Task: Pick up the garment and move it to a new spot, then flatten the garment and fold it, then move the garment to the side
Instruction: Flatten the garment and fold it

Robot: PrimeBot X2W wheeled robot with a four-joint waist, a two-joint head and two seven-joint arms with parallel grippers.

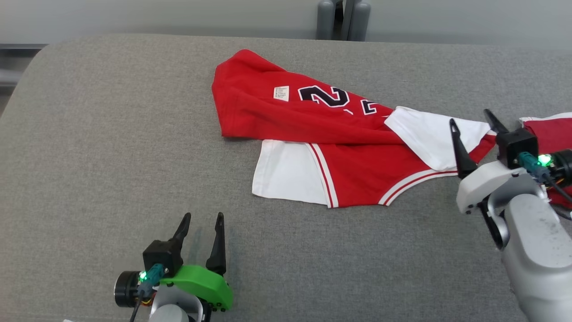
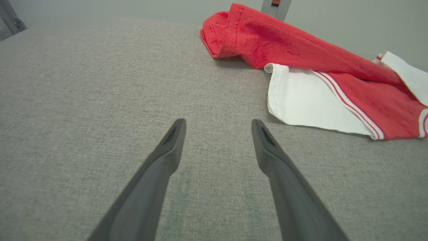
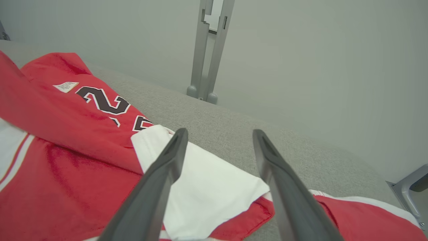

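Head view: garment [image 1: 357,165], a red jersey with white sleeves and dark numerals, lies crumpled across the middle of the grey bench [image 1: 111,134], small white label [image 1: 281,93] facing up. Left claw [image 1: 203,217] sits low at the near left over bare bench, well apart from the cloth, fingers spread, nothing held. Right claw [image 1: 470,117] hangs at the right over the white sleeve [image 1: 429,134], fingers apart, gripping nothing. More red cloth with white trim [image 1: 552,129] lies behind the right wrist; cannot tell if it is the same piece. Grey post [image 1: 343,20] stands past the far edge. Left wrist view: both fingers wide over bare grey fabric; the other white sleeve and a folded red hem lie ahead to the right, nothing in between. Right wrist view: fingers spread above the white sleeve, not touching it as far as can be told; pale wall [image 3: 317,67] and a metal bracket [image 3: 408,190] beyond.
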